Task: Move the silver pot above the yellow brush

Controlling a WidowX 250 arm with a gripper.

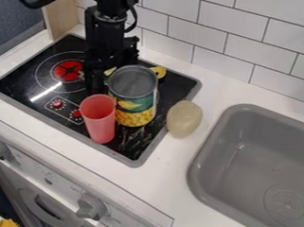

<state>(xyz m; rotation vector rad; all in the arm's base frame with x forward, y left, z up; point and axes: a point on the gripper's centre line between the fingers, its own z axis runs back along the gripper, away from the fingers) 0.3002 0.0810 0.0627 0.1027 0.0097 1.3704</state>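
Note:
The black gripper (96,80) hangs low over the stove, just left of an open can with a silver-grey inside and a corn label (135,107). I cannot tell whether it touches the can. This can stands upright on the black cooktop and is the only silver, pot-like thing I see. Behind its rim a yellow object (159,71) peeks out, mostly hidden, and I cannot tell whether it is the brush. Another bit of yellow (9,223) shows at the bottom left corner, too cut off to identify.
A red cup (99,120) stands on the cooktop in front of the gripper, close to the can. Right of the can, a pale potato-like object (183,118) lies at the stove's edge. The grey sink (233,138) is farther right, and a tiled wall (224,40) rises behind.

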